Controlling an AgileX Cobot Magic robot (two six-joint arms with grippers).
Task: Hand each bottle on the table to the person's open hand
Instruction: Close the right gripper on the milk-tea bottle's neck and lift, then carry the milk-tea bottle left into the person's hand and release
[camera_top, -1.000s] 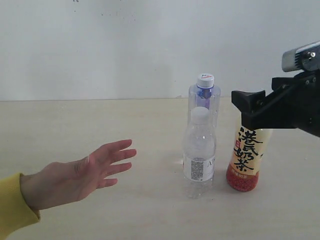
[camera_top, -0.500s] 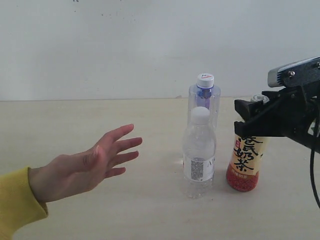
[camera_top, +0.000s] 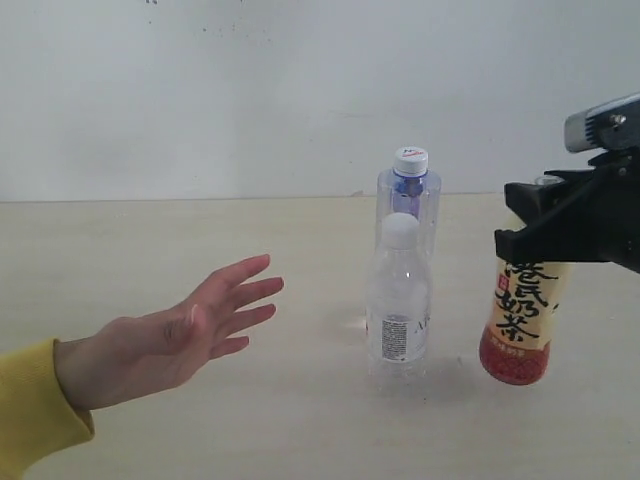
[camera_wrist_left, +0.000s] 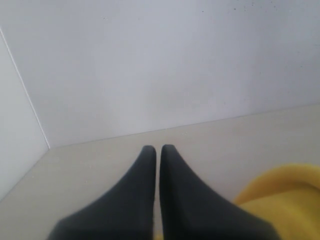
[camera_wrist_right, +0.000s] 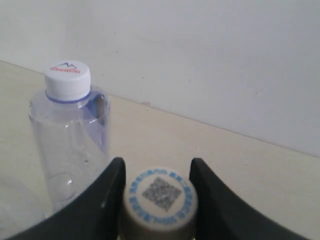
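The worktop (camera_top: 150, 240) is wide and pale, and all three bottles stand toward its right half. The person's hand (camera_top: 175, 335) is held open and palm-up low over the left part, with a yellow sleeve (camera_top: 30, 420) behind it, well apart from the nearest bottle.

The right tool (camera_top: 525, 225) comes in from the right edge and is closed around the top of the tea bottle (camera_top: 522, 320). In the right wrist view its two dark fingers (camera_wrist_right: 107, 195) hug the neck on either side of the cap (camera_wrist_right: 160, 195). The tea bottle hangs slightly tilted at the far right, and I cannot tell whether its red base touches the worktop.

The tall bottle (camera_top: 400, 190) stands upright in the middle, farthest back. The small bottle (camera_top: 398, 300) stands right in front of it and overlaps it in the exterior view.

The left tool (camera_wrist_left: 156, 152) is closed to a thin slit with nothing in it, over bare worktop near the sleeve.

The tea bottle looks full, so it is probably the heaviest. Held this high it may swing, and its smooth wall could slip, so a firm hold under the cap collar seems right. The two clear bottles look nearly empty. They are likely light, thin-walled, easy to tip and easy to crush at the belly. The stiff neck or shoulder is the safer place to hold them, and the small one should be taken first since it blocks the tall one.
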